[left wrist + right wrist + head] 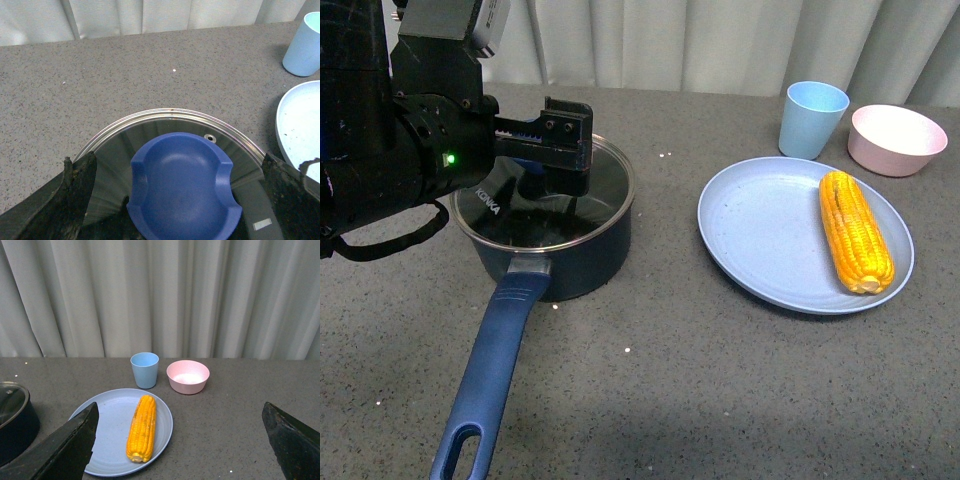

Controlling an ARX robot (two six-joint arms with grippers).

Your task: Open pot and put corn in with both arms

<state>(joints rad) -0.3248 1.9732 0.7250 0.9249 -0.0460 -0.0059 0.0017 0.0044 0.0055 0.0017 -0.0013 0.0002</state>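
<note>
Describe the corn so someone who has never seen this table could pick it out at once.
On the grey table, look to the wide light-blue plate right of the pot. The corn lies along the plate's right side. It is the only yellow-orange, kernelled thing there; the blue cup and pink bowl behind are plain.

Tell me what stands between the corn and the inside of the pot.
The glass lid sits on the pot, closing its mouth. The left gripper hangs open around the lid's blue knob, not yet gripping. Nothing else visible lies between the corn and the pot.
</note>
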